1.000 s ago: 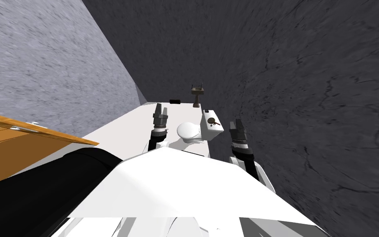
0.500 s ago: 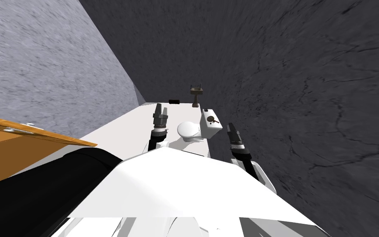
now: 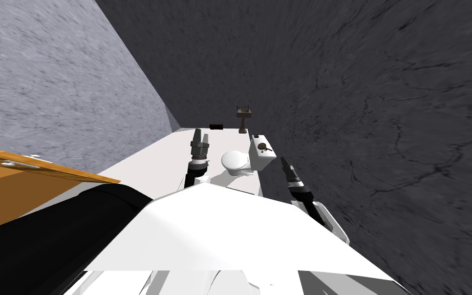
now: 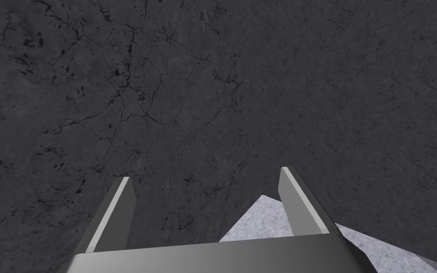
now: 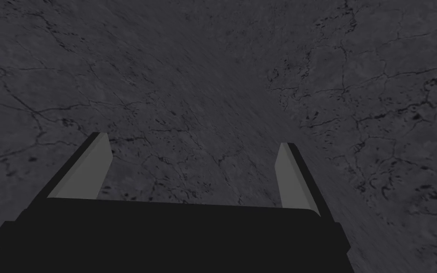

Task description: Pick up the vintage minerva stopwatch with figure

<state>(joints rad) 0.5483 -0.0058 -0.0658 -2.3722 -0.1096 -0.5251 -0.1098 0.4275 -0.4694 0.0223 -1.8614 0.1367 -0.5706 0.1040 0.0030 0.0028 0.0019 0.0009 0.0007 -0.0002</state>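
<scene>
the stopwatch (image 3: 264, 149) is a small dark brown thing lying flat on top of the white toilet tank (image 3: 263, 161). the tank stands against the dark grey wall (image 3: 383, 102). the toilet's rounded white lid (image 3: 236, 162) sits just to the left of the tank, on the side away from the dark wall.

the right gripper (image 3: 283, 161) is held out in front of the robot, well short of the tank, beside the dark wall. it is still well short of the stopwatch. from its own wrist camera the right gripper (image 5: 194, 140) has its fingers (image 5: 291, 175) spread wide with nothing between them, pointing at cracked dark wall.

the left gripper (image 3: 200, 135) hangs over the white floor (image 3: 148, 159) further left, also short of the toilet, well apart from the stopwatch. its fingers (image 4: 115, 213) are also wide and empty.

further back, a small brown pedestal stand (image 3: 243, 116) stands by the dark wall, with a little black object (image 3: 216, 126) on the floor near it. an orange wooden door (image 3: 20, 179) juts in from the left, under the paler grey wall (image 3: 50, 77).
</scene>
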